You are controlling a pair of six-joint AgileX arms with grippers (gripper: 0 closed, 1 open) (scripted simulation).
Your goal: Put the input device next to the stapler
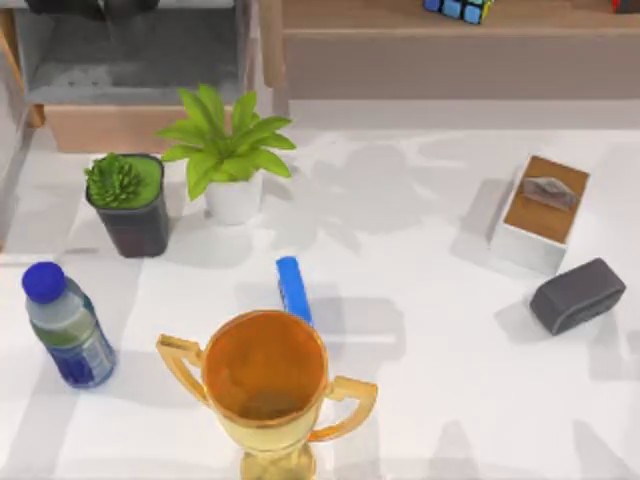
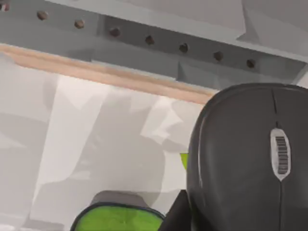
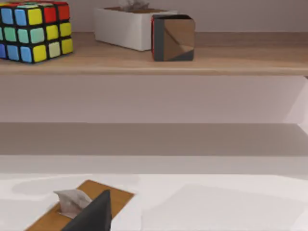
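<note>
- Left pincer: seen from its wrist, the black mouse [image 2: 250, 163] sits right up against it, wheel [image 2: 280, 154] facing the camera. I cannot tell how wide the pincer stands or whether it has hold of the mouse.
- Past the mouse from this pincer is pale worktop [image 2: 96, 144], and below it the green top of a dark pot [image 2: 118, 219].
- Right pincer: from its wrist, a tissue box [image 3: 79, 207] lies ahead and low. Farther ahead, a wooden shelf [image 3: 192, 60] carries 1 coloured puzzle cube [image 3: 33, 31], 1 white box [image 3: 126, 26] and 1 shiny dark cube [image 3: 173, 37]. Its opening cannot be told.
- From above, the blue stapler [image 1: 291, 285] lies flat on the worktop, just behind the gold trophy cup [image 1: 265, 385], which covers its near end. How it lies from either pincer I cannot tell.
- A water bottle [image 1: 65, 325] and 2 potted plants [image 1: 232, 150] stand on the stapler's left.
- A dark grey block [image 1: 578, 295] lies well apart on its right.
</note>
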